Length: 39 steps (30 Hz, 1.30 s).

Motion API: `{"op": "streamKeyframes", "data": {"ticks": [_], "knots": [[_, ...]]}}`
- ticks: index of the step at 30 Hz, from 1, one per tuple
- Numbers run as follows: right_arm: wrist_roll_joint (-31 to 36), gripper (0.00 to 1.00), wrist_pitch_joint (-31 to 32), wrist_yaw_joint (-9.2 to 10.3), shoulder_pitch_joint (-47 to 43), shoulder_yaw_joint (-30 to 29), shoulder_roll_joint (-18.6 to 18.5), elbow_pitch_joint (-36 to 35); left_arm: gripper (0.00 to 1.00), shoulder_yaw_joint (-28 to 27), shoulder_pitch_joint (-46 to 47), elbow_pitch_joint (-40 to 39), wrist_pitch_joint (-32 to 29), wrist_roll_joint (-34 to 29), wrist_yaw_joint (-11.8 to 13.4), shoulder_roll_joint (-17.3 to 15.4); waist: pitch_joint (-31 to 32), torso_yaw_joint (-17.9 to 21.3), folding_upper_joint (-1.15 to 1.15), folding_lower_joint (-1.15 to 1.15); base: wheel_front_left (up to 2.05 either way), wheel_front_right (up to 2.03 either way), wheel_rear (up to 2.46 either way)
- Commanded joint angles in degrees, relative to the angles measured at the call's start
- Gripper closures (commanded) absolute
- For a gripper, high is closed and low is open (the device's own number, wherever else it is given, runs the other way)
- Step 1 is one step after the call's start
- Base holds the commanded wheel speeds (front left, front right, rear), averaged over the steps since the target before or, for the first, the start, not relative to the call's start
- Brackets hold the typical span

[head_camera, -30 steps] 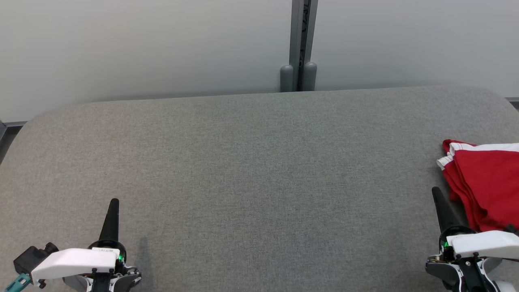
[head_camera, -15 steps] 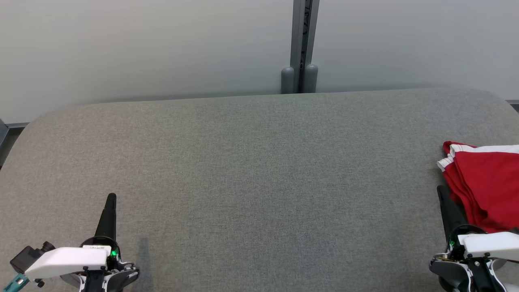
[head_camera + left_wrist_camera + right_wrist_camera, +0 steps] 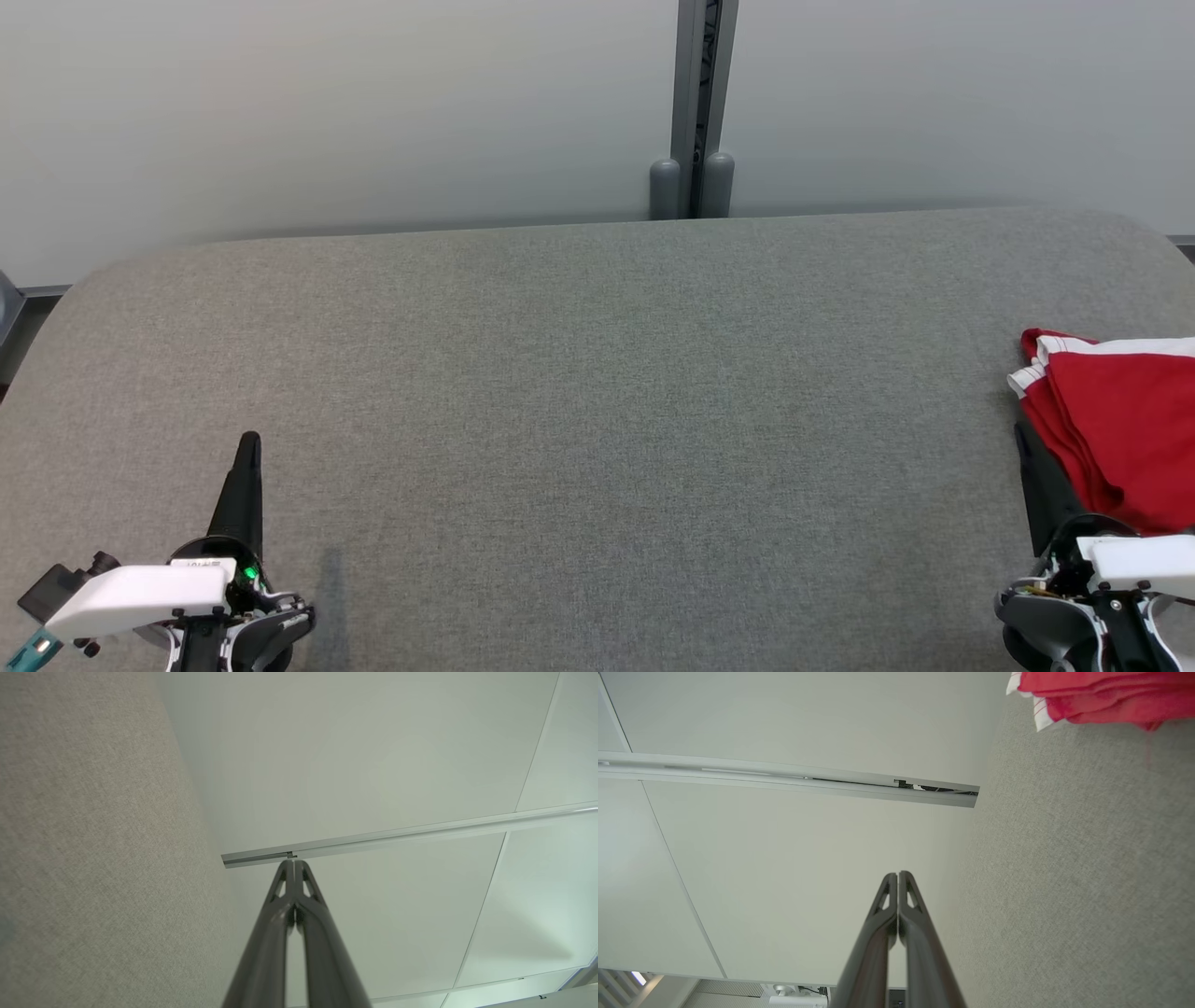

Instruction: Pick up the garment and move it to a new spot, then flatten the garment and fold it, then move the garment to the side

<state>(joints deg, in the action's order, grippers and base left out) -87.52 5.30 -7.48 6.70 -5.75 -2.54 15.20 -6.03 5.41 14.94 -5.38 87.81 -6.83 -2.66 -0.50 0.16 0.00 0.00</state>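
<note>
The right pincer (image 3: 1025, 439) is closed tight and empty, and so is the left pincer (image 3: 248, 443). Just beside the right one, on its outer side, a folded red cloth garment with white trim (image 3: 1120, 429) lies on the grey fabric-covered table (image 3: 597, 420). It is likely light and limp, so pinch all the layers at the nearest edge.

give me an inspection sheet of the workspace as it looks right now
surface: grey fabric table top, rounded far corners
job's things: red garment with white striped trim, folded in layers, at the surface's right edge, partly cut off in the head view
clutter: nothing seen
hands: left hand shut, empty, near left; right hand shut, empty, beside the garment's near left side
cables: nothing seen
surroundings: pale wall panels behind, grey post at their joint
</note>
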Motion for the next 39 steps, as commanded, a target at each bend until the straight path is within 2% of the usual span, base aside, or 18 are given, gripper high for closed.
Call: {"op": "streamKeyframes", "data": {"ticks": [1, 12, 39], "knots": [[-1.5, 1.0, 0.6, -0.02, -0.5, -0.4, -0.5, -0.8, 1.0, -0.3, 1.2, -0.6, -0.4, 1.2, -0.4, -0.3, 0.1, 0.0, 0.0, 0.0, 0.0, 0.0, 0.0], [-5.2, 1.0, 1.4, -0.02, -0.8, -0.9, -0.6, -1.4, 1.0, -0.7, 1.2, -1.1, -1.4, 4.8, -0.8, -0.4, 0.3, -0.2, 0.0, 0.0, 0.0, 0.0, 0.0], [-5.0, 1.0, 1.4, -0.02, -0.8, -0.9, -0.6, -1.4, 1.0, -0.7, 1.2, -1.0, -1.4, 4.6, -0.8, -0.4, 0.3, -0.2, 0.0, 0.0, 0.0, 0.0, 0.0]]}}
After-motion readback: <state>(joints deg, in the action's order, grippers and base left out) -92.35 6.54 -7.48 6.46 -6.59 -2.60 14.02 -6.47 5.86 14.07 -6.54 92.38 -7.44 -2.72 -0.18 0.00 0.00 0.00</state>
